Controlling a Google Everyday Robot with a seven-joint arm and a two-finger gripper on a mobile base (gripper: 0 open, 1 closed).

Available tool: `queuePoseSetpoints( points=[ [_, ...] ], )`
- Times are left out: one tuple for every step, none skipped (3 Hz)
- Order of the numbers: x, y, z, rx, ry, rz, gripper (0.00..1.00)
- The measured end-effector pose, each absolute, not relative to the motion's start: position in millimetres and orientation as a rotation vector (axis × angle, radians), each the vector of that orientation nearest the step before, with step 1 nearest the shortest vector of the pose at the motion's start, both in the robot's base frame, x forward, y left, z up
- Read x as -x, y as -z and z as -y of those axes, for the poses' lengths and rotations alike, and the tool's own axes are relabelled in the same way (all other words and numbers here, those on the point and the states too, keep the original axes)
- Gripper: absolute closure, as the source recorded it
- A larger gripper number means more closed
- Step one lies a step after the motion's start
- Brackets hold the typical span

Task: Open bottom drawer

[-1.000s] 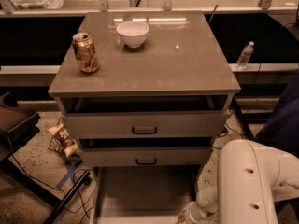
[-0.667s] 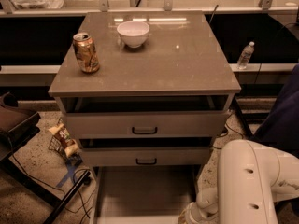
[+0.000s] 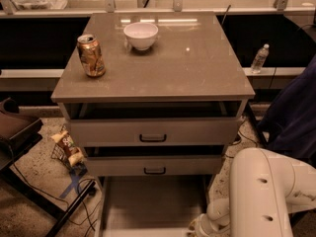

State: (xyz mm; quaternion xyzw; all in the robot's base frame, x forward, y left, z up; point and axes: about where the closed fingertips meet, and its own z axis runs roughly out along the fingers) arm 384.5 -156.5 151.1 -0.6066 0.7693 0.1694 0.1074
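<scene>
Grey tray of the bottom drawer (image 3: 148, 201) lies pulled out beneath the two upper fronts. The gripper (image 3: 200, 227) seems to sit low at its right edge; whether it grips anything I cannot tell. An off-centre pull could skew and jam the drawer.

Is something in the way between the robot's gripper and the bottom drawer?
Nothing visible is. The gripper sits at the picture's bottom edge, right by the front of the bottom drawer, whose tray is already out. The snack bag lies on the floor, off to the left.
</scene>
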Motion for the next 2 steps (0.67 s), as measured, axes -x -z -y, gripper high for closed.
queuePoseSetpoints(
  points=[
    [-383.5, -150.6, 155.9, 1.786, -0.501, -2.264, 0.0],
    [-383.5, -150.5, 155.8, 1.786, -0.502, -2.264, 0.0]
  ],
)
